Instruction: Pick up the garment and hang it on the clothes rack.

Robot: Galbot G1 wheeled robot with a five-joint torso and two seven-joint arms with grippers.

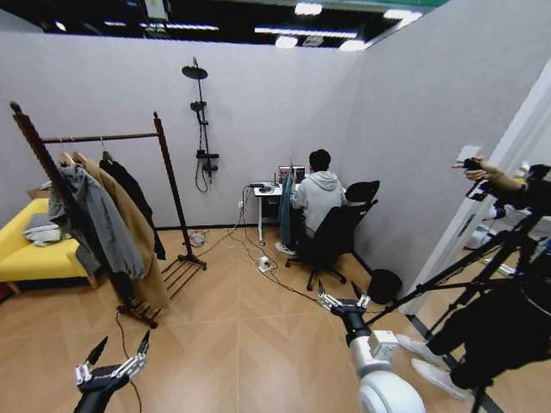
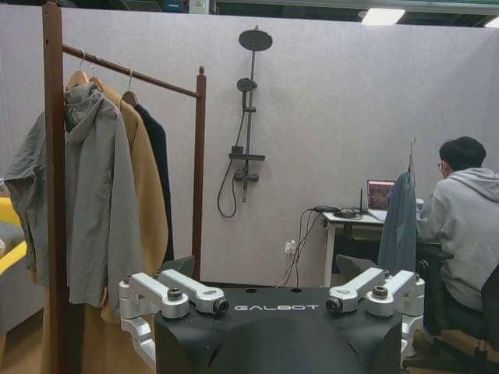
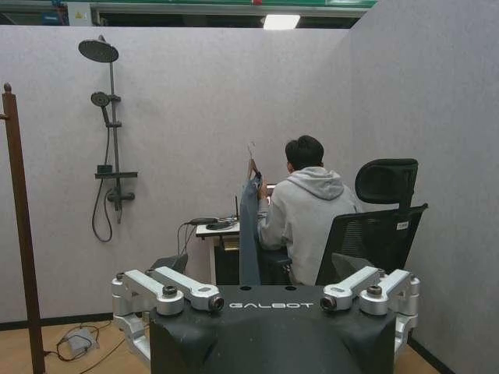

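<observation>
The garment (image 1: 286,209), a dark teal shirt-jacket on a hanger, hangs upright beside the small desk at the far wall; it also shows in the left wrist view (image 2: 399,226) and the right wrist view (image 3: 249,234). The clothes rack (image 1: 99,138), dark reddish-brown wood with two posts and one bar, stands at the left with its near post (image 2: 53,156) close by and another post (image 3: 19,234) showing. My left gripper (image 1: 123,344) (image 2: 277,300) is open and low at the front left. My right gripper (image 1: 338,292) (image 3: 269,300) is open at the front centre-right, far short of the garment.
A grey jacket (image 1: 103,219), a tan coat (image 1: 138,241) and a black garment (image 1: 133,194) hang on the rack. A yellow sofa (image 1: 21,249) stands left. A seated person in an office chair (image 1: 331,232), floor cables (image 1: 258,258), a shower pole (image 1: 202,120) and a tripod (image 1: 482,258) surround the open wooden floor.
</observation>
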